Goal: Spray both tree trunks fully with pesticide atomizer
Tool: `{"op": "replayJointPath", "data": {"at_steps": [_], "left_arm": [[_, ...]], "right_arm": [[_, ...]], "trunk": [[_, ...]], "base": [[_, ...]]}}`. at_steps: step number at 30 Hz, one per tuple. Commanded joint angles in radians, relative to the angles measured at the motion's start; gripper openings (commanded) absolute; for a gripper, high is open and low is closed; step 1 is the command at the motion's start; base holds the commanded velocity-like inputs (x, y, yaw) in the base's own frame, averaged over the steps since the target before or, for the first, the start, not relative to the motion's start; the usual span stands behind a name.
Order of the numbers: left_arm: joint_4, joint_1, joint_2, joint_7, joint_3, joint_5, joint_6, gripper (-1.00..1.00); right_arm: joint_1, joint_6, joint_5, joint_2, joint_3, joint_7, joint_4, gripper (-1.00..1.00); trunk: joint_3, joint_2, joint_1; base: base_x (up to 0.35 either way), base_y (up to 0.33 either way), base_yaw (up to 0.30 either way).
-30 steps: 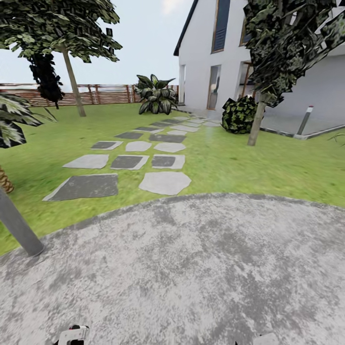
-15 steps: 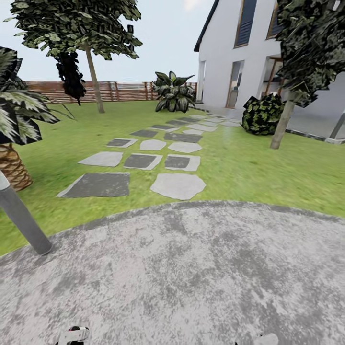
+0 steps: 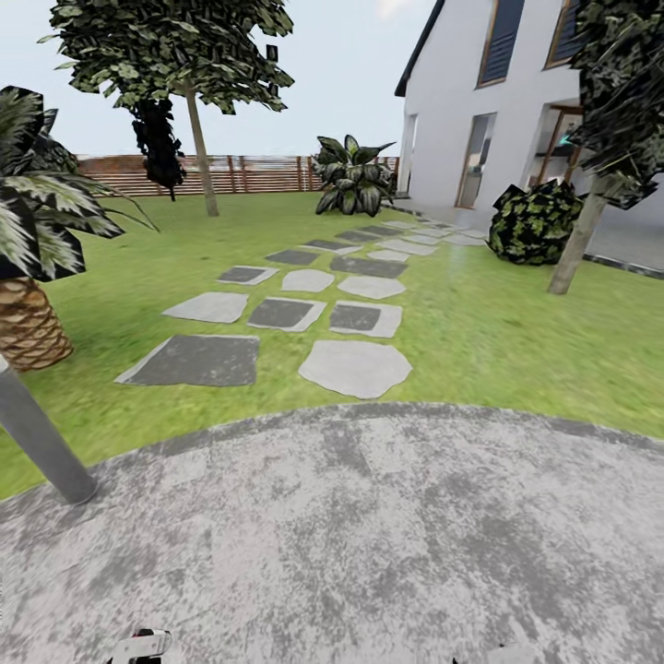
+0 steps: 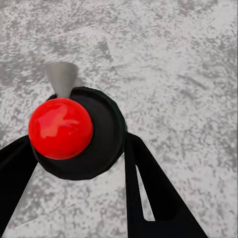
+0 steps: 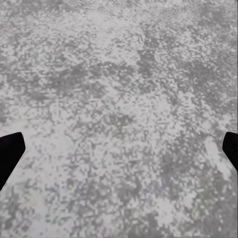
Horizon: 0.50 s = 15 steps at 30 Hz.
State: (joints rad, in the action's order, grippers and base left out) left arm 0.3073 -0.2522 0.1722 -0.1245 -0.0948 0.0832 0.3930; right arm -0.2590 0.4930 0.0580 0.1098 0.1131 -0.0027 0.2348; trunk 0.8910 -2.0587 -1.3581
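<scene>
You are standing on mottled grey paving whose curved edge meets a green lawn. A run of light and dark stepping stones crosses the grass toward a white house with tall framed windows and a doorway. A brown horizontal-slat fence closes the far side under a pale, overcast sky. A broad-leaved plant grows by the house corner, a dark round shrub near the wall. A scaly palm stump and a grey post stand close by you.
</scene>
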Motion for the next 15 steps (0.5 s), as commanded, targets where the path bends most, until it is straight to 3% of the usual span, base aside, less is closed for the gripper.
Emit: {"op": "replayJointPath", "data": {"at_steps": [1,15], "left_arm": [[-0.001,-0.001,0.000,-0.011,-0.005,0.009,0.001,-1.00],[-0.002,-0.001,0.000,-0.011,-0.005,0.009,0.001,-1.00]], "right_arm": [[0.000,0.002,0.006,0.000,0.000,0.000,0.000,1.00],[0.000,0.003,0.006,-0.004,0.000,0.000,-0.002,1.00]], "trunk": [[0.001,0.000,0.000],[0.001,0.000,0.000]], "base": [[0.338,-0.072,0.254],[0.338,-0.072,0.273]]}}
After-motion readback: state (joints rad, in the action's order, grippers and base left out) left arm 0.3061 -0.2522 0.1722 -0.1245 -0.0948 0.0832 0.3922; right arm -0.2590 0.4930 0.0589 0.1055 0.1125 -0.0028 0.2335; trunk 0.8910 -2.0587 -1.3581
